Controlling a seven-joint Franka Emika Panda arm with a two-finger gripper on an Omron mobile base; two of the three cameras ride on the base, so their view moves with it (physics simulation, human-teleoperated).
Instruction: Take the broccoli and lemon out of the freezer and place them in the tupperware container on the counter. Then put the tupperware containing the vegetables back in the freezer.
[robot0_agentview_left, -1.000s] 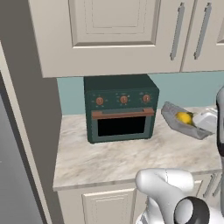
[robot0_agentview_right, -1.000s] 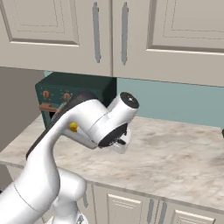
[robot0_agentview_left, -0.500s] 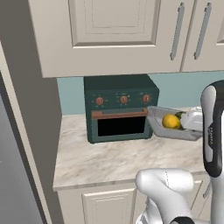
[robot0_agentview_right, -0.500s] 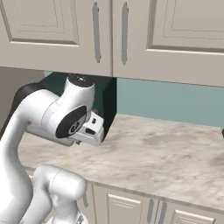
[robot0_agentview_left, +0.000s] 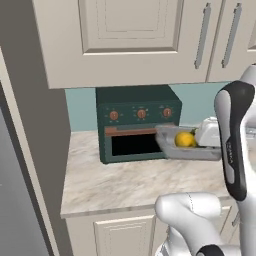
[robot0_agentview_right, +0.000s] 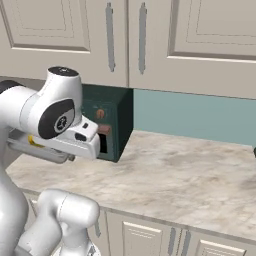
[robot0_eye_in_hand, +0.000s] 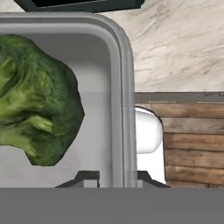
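I am on the last leg: the tupperware container is loaded and off the counter, carried in the air in front of the dark green toaster oven, so what remains, as I judge it, is getting it back into the freezer, whose grey side stands at the far left of the left base view. My gripper is clamped tight on the container's rim, one finger inside the wall and one outside, as the hand view shows. The broccoli lies inside against the tray floor, and the lemon sits in it too, seen from the left base view. The next move calls for swinging left while keeping the tray level, since both pieces are loose and could roll out over the low rim.
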